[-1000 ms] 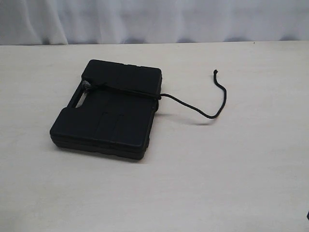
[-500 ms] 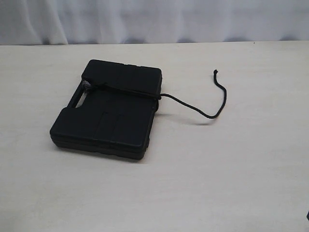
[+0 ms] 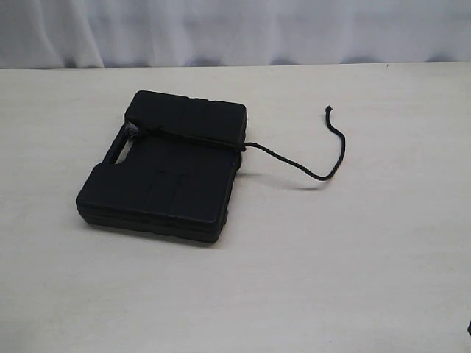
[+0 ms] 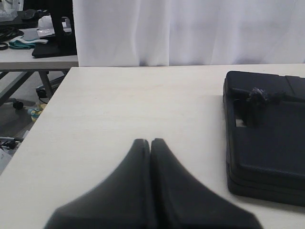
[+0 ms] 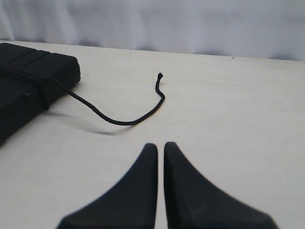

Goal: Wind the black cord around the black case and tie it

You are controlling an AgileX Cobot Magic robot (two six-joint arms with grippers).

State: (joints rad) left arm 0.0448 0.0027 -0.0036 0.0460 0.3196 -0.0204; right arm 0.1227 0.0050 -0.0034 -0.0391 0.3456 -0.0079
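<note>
1. Currently the black case (image 3: pixel 165 173) is lying flat and shut on the pale table (image 3: pixel 353 257), left of centre in the exterior view. Its closed lid is hiding whatever may be inside.
2. The black cord (image 3: pixel 294 163) is crossing the upper part of the lid. It is running from a frayed tuft (image 3: pixel 132 132) beside the handle cut-out to the case's right edge, where it is bending down over the side.
3. From that edge the cord's loose tail is trailing rightward over the table. It is curving upward and ending right of centre in the upper half of the frame, well apart from the case.
4. The left gripper (image 4: pixel 150 142) is hanging above bare table with its jaws pressed together on nothing. The case (image 4: pixel 267 152) is lying near it, not touching.
5. The right gripper (image 5: pixel 160 147) is likewise clenched around nothing. The cord's tail (image 5: pixel 119 121) is lying ahead of its tips, apart from them.
6. A white curtain (image 3: pixel 235 29) is hanging behind the table's far edge.
</note>
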